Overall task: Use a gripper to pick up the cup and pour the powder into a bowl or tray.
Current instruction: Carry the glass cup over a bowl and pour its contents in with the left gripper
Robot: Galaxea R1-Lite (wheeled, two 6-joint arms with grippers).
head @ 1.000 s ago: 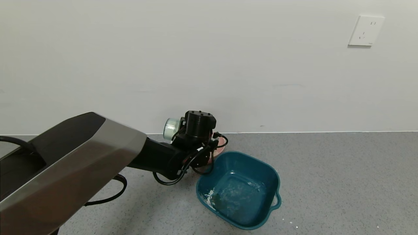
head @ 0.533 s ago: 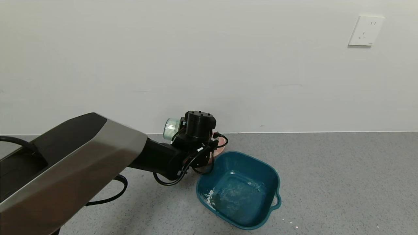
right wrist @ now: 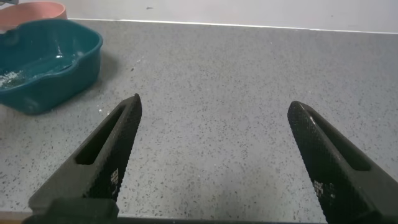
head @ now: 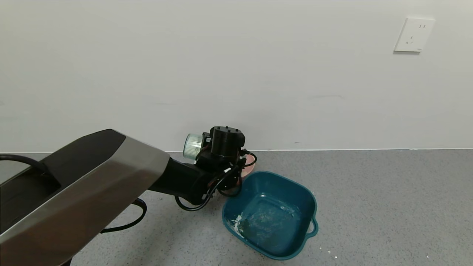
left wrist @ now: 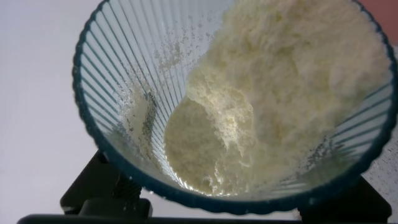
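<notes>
My left gripper (head: 208,149) is shut on the cup (head: 193,146), a ribbed pale teal mug lying on its side in the air near the wall. It hangs over the left edge of the pink bowl (head: 249,163), which my wrist mostly hides. In the left wrist view the cup (left wrist: 124,81) fills the picture. The white powder (left wrist: 280,93) is heaped against its lower side up to the rim. A pink corner of the bowl (left wrist: 387,9) shows beyond the rim. My right gripper (right wrist: 214,102) is open and empty above the table top.
A dark teal square tub (head: 270,212) with powder traces stands just in front of the pink bowl; it also shows in the right wrist view (right wrist: 46,65), with the bowl (right wrist: 31,10) behind it. The table top is grey speckled. A white wall stands close behind.
My left gripper has stayed in place, and the cup with it. The tub and bowl have not moved.
</notes>
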